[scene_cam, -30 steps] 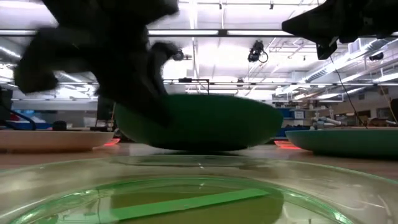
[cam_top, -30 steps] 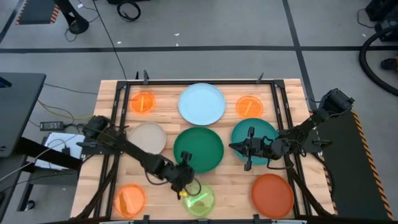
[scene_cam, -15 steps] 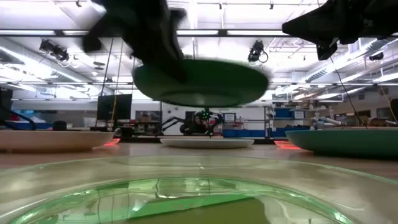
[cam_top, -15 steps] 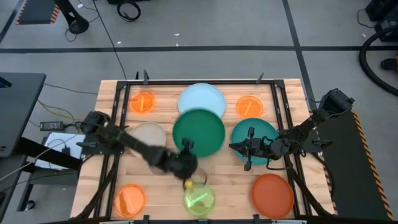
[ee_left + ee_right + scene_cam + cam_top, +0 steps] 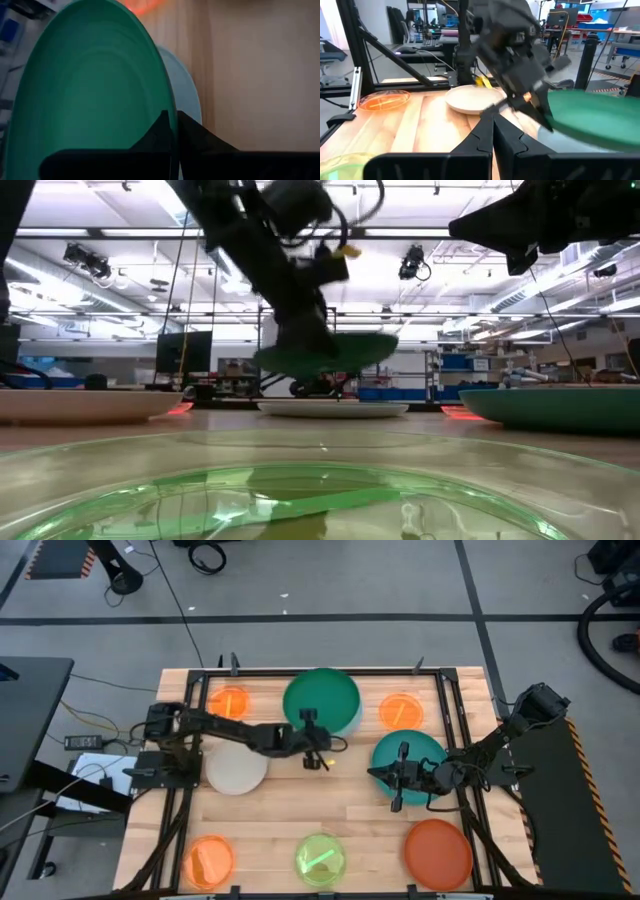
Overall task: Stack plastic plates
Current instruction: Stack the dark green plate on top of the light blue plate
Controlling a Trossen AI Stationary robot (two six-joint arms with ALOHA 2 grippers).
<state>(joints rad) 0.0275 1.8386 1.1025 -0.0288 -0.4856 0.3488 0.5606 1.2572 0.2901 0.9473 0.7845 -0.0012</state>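
My left gripper (image 5: 311, 732) is shut on the dark green plate (image 5: 320, 698), which hangs over the light blue plate (image 5: 356, 716) at the table's far middle. In the low view the green plate (image 5: 330, 352) floats above the blue one (image 5: 335, 409). My right gripper (image 5: 397, 790) is shut and hovers over the left rim of the teal plate (image 5: 415, 755), touching nothing. The beige plate (image 5: 237, 768), the red-orange plate (image 5: 438, 852), the lime green plate (image 5: 320, 860) and three small orange plates (image 5: 230, 703) (image 5: 401, 710) (image 5: 209, 860) lie flat on the table. My left gripper pinches the dark green plate's near rim (image 5: 169, 107) between its two fingers (image 5: 192, 132), one on each face of the rim. The fingers come down at a slant. The plate is lifted clear, roughly level, above the light blue plate (image 5: 189, 95).
A black metal frame (image 5: 445, 700) borders the wooden table top. Bare wood lies in the table's middle (image 5: 320, 805), between the beige and teal plates. The lime green plate (image 5: 300, 490) fills the low view's foreground.
My left gripper has carried the dark green plate up off the table's middle and toward the far edge, until it hangs over the light blue plate. The gripper has stayed shut on the plate's rim. The spot where the plate lay is now bare wood.
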